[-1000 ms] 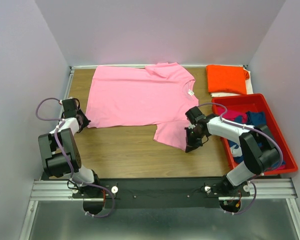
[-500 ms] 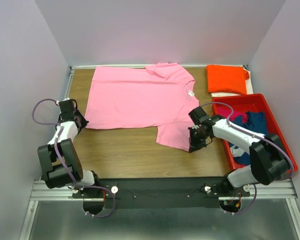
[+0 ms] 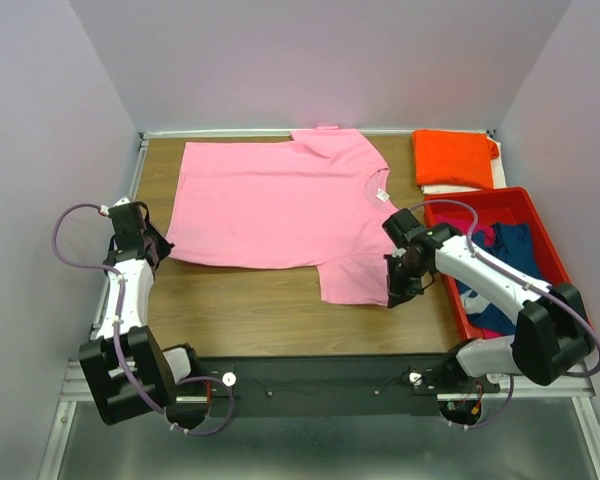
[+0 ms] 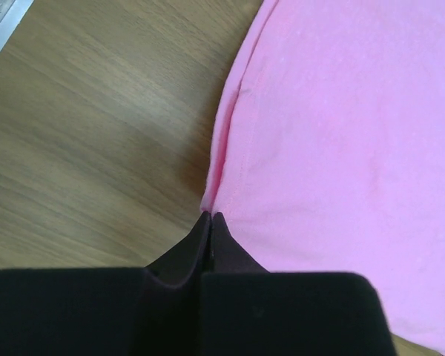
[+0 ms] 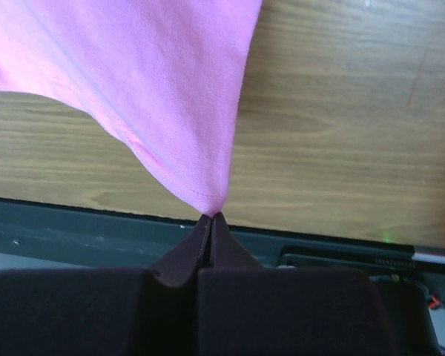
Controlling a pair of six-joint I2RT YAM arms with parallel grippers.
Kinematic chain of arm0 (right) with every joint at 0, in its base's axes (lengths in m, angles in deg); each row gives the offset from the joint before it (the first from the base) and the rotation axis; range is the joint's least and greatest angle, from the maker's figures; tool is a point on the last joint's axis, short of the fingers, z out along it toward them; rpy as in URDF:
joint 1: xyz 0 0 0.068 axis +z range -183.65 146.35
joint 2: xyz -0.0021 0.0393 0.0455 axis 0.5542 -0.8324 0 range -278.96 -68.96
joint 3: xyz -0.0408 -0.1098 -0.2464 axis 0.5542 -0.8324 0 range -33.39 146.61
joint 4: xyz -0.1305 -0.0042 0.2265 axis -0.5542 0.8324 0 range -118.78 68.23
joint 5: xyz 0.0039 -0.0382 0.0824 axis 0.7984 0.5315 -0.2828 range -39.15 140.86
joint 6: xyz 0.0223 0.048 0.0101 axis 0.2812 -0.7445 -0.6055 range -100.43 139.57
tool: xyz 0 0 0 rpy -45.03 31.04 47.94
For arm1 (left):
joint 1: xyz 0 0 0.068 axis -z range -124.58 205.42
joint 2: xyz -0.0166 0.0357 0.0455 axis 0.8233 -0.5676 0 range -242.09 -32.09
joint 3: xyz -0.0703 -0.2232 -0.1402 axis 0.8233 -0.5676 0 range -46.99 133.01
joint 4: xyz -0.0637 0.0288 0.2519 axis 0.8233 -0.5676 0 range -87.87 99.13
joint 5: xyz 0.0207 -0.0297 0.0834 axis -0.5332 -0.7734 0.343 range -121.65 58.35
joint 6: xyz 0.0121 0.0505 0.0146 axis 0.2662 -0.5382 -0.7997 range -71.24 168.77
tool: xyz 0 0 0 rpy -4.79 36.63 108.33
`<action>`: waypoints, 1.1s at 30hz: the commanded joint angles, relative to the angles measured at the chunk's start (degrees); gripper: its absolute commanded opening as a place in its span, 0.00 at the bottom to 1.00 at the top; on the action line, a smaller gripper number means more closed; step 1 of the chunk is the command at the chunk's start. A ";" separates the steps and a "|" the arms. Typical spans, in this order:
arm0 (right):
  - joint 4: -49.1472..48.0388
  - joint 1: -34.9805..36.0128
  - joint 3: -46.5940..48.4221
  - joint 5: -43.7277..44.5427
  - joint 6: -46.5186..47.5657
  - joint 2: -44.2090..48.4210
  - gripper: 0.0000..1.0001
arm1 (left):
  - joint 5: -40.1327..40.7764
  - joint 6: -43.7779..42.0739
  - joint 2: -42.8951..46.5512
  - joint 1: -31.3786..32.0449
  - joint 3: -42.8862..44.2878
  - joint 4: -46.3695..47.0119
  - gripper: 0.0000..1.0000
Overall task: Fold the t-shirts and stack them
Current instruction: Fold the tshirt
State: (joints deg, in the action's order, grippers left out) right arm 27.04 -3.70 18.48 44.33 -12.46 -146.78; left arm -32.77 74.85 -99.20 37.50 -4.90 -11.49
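Note:
The light pink t-shirt point(image 3: 280, 200) is spread out over the wooden table, its near side held up off it, neck to the right. My left gripper point(image 3: 158, 248) is shut on its near-left hem corner, seen in the left wrist view point(image 4: 211, 215) with pink cloth point(image 4: 341, 148) beyond. My right gripper point(image 3: 394, 296) is shut on the tip of the near sleeve point(image 3: 355, 280); the right wrist view point(image 5: 211, 215) shows the pink cloth point(image 5: 156, 81) pinched at the tips. A folded orange t-shirt point(image 3: 453, 156) lies at the back right. Navy point(image 3: 513, 243) and magenta point(image 3: 477, 233) shirts lie in the red bin.
The red plastic bin point(image 3: 555, 260) stands at the right edge, close to my right arm. A white cloth point(image 3: 450, 187) peeks out under the orange shirt. The table's front rail point(image 5: 96, 230) is just below my right gripper. Bare wood point(image 3: 250, 305) lies in front of the shirt.
Both grippers have lifted the pink shirt, moving mainly upward. The shirt's near side is now off the table and more stretched.

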 commanded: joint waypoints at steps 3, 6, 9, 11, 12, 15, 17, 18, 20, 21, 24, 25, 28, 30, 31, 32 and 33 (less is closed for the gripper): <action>4.57 0.37 6.46 4.41 -2.25 0.40 0.00 | -0.02 1.34 2.17 -0.55 0.10 -2.94 0.00; 4.66 0.37 10.86 8.70 -3.30 -2.94 0.00 | -1.33 1.42 -0.55 -0.46 1.32 -1.18 0.00; 4.22 0.37 16.23 13.02 -2.51 -7.24 0.00 | -2.91 1.86 -3.63 -0.54 2.91 1.10 0.00; 3.26 0.37 19.21 14.78 -2.07 -9.53 0.00 | -4.14 2.21 -5.04 -0.46 3.70 2.33 0.00; 2.21 0.28 20.27 16.27 -1.37 -11.80 0.01 | -4.67 2.30 -5.92 -0.54 4.75 3.38 0.00; 0.18 -0.07 24.48 19.08 -0.14 -15.33 0.00 | -5.55 2.48 -9.26 -0.46 7.21 4.45 0.00; -1.05 -0.60 27.99 20.66 0.82 -18.93 0.00 | -6.25 2.65 -12.50 -0.55 8.88 6.20 0.00; -1.49 -0.86 29.15 21.11 1.18 -20.16 0.00 | -6.61 2.65 -13.39 -0.55 9.41 6.56 0.00; -2.19 -1.74 32.74 22.42 2.05 -23.14 0.01 | -7.74 3.18 -14.88 -0.46 10.90 7.70 0.00; -2.37 -2.09 32.76 22.95 2.32 -24.12 0.00 | -8.01 3.27 -15.59 -0.54 10.91 7.70 0.00; -2.81 -3.76 38.63 24.27 3.55 -27.73 0.00 | -8.63 3.62 -18.92 -0.55 13.37 9.19 0.00; -2.90 -4.29 39.78 24.37 3.82 -28.52 0.00 | -9.24 3.71 -19.63 -0.46 13.72 9.54 0.00; -3.34 -6.05 43.74 24.36 4.78 -31.95 0.00 | -10.91 4.06 -22.70 -0.46 15.65 10.95 0.00; -3.43 -6.84 47.60 24.63 5.66 -34.40 0.00 | -12.32 4.06 -24.29 -0.37 16.79 11.57 0.00; -3.43 -7.10 49.09 24.72 5.93 -35.46 0.01 | -12.50 3.89 -25.60 -0.37 18.02 11.66 0.00; -3.34 -7.71 51.55 24.80 6.19 -36.25 0.00 | -12.67 3.88 -26.31 -0.46 18.73 11.74 0.00; -3.43 -8.07 52.96 24.89 6.45 -37.04 0.00 | -12.67 3.88 -26.75 -0.46 19.26 11.75 0.00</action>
State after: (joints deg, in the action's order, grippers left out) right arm 24.39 -10.85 66.52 66.47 -7.76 -181.35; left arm -42.94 78.50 -124.23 37.48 11.78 -1.89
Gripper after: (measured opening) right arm 0.006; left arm 0.007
